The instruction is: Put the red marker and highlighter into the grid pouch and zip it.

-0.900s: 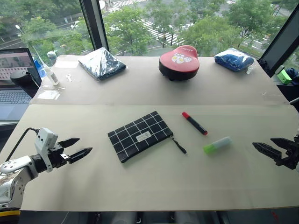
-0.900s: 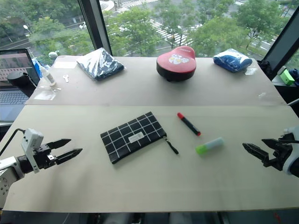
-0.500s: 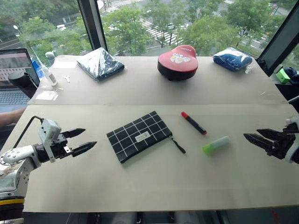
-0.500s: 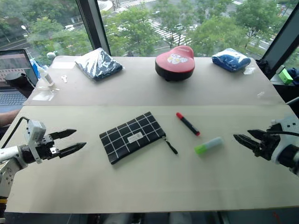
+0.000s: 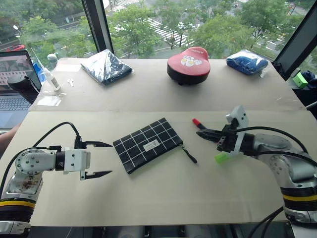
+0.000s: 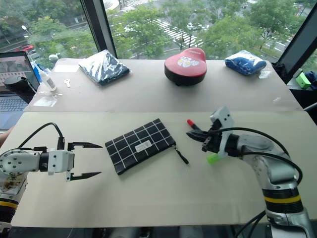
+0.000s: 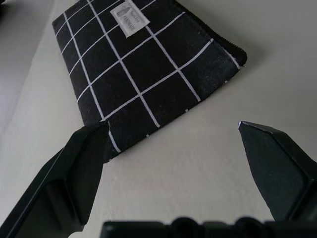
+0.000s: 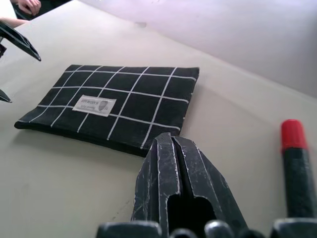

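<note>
Both my tools have swung inward: left tool [image 5: 97, 159] gapes empty beside the flat black grid-lined fabric pouch [image 5: 147, 144]; right tool [image 5: 208, 134], closed and empty, must go on to the pouch's right end, by its zip pull, leaving the slim black red-capped marker [image 8: 297, 158] for later.

The small white label [image 7: 129, 18] on the grid pouch [image 7: 148, 69] bears print too small to read.
</note>
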